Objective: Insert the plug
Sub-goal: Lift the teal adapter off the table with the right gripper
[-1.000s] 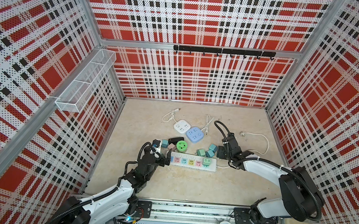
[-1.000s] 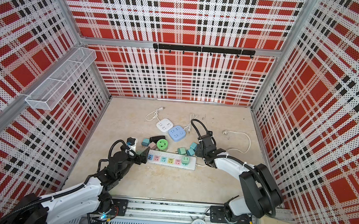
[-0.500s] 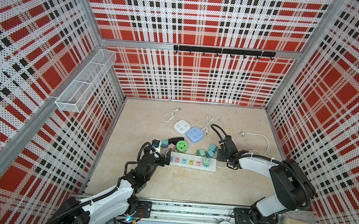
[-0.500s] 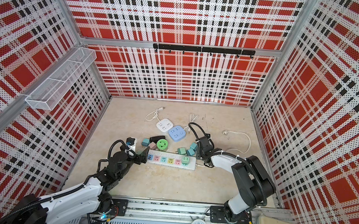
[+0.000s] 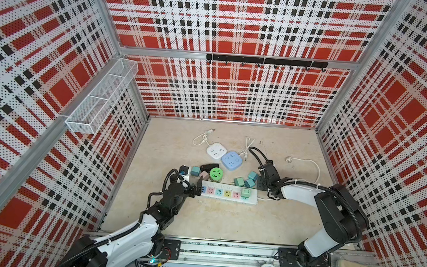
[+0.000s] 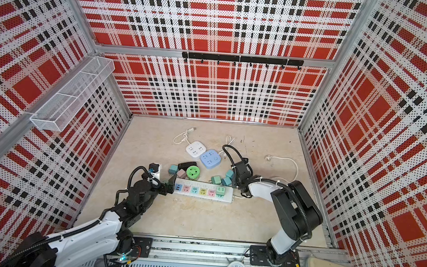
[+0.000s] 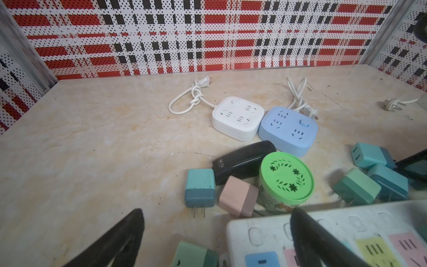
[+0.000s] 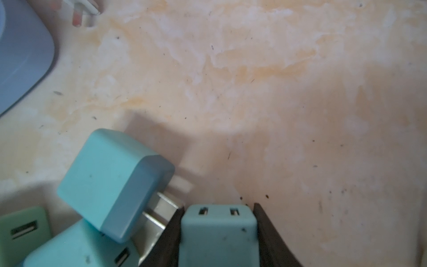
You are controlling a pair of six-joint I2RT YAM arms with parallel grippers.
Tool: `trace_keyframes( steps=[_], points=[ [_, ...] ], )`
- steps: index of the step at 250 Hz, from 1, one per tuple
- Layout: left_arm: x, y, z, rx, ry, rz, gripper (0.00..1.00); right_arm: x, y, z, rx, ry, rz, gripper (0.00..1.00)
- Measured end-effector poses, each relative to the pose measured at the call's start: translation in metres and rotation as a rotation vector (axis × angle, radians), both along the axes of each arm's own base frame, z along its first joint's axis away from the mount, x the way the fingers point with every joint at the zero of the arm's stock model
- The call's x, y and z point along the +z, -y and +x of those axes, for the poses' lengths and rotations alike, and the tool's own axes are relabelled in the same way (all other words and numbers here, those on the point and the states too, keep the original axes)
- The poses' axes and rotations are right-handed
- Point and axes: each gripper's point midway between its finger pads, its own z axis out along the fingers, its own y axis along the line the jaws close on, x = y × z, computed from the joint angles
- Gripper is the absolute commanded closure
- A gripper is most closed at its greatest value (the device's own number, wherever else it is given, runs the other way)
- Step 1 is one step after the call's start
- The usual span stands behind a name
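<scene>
In the right wrist view my right gripper (image 8: 219, 207) is shut on a teal plug (image 8: 218, 233), with a black finger against each side and two slots facing out. Another teal plug (image 8: 111, 182) lies right beside it, prongs against one finger. In both top views that gripper (image 5: 260, 181) (image 6: 236, 179) is low among the teal plugs, just behind the right end of the white power strip (image 5: 228, 193) (image 6: 202, 191). A green plug (image 5: 246, 193) sits in the strip's rightmost socket. My left gripper (image 5: 197, 187) (image 7: 217, 213) is open at the strip's left end (image 7: 265, 231).
Behind the strip lie a green round tub (image 5: 215, 173), a black stapler (image 5: 208, 167), a pink plug (image 5: 203, 175) and a teal plug (image 5: 195, 170). Farther back are a white socket cube (image 5: 216, 150), a blue one (image 5: 232, 160) and a loose white cable (image 5: 306, 162).
My right gripper has slid left and down into the group of teal plugs and closed on one of them. The left arm has not moved.
</scene>
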Motion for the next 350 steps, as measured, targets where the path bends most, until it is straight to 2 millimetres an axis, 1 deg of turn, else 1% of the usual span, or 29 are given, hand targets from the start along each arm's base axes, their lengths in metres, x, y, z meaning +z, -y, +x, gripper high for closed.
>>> trace_keyframes(
  steps=[26,48,71,93,126,159,188,222,242,256,272,304,331,350],
  points=[
    [-0.002,-0.007,0.003,0.023,-0.010,-0.015,0.01,0.000,0.002,-0.003,0.000,0.002,0.002,0.69],
    [-0.005,-0.010,0.005,0.031,-0.025,-0.025,0.01,0.000,0.005,-0.009,-0.003,0.008,0.007,0.69],
    [-0.007,-0.010,0.006,0.031,-0.036,-0.028,0.01,0.001,0.008,-0.014,-0.003,0.012,0.010,0.70],
    [-0.005,-0.008,0.006,0.022,-0.037,-0.033,0.01,0.001,0.009,-0.016,-0.002,0.017,0.012,0.74],
    [-0.002,-0.005,0.006,0.004,-0.034,-0.041,0.01,0.008,0.008,-0.014,0.002,0.043,0.020,0.78],
    [0.006,-0.003,0.004,-0.012,-0.014,-0.057,0.01,0.027,0.005,-0.008,0.014,0.125,0.062,0.81],
    [0.015,-0.003,0.001,-0.021,0.017,-0.075,0.01,0.048,0.004,-0.005,0.031,0.226,0.094,0.83],
    [0.016,-0.003,0.000,-0.024,0.021,-0.079,0.01,0.073,0.007,-0.007,0.044,0.316,0.115,0.84],
    [0.015,-0.001,-0.001,-0.030,0.016,-0.075,0.00,0.095,0.008,-0.014,0.067,0.391,0.143,0.85],
    [0.014,0.000,-0.002,-0.034,0.016,-0.074,0.01,0.109,0.007,-0.021,0.090,0.439,0.161,0.88],
    [0.015,0.003,-0.004,-0.041,0.019,-0.073,0.00,0.124,0.007,-0.028,0.119,0.494,0.177,0.89],
    [0.016,0.005,-0.007,-0.055,0.029,-0.075,0.03,0.146,0.003,-0.043,0.182,0.579,0.217,0.90],
    [0.017,0.005,-0.008,-0.056,0.034,-0.076,0.07,0.156,-0.010,-0.058,0.267,0.624,0.255,0.91],
    [0.016,0.006,-0.008,-0.062,0.032,-0.076,0.10,0.164,-0.027,-0.072,0.351,0.650,0.271,0.91]
  ],
)
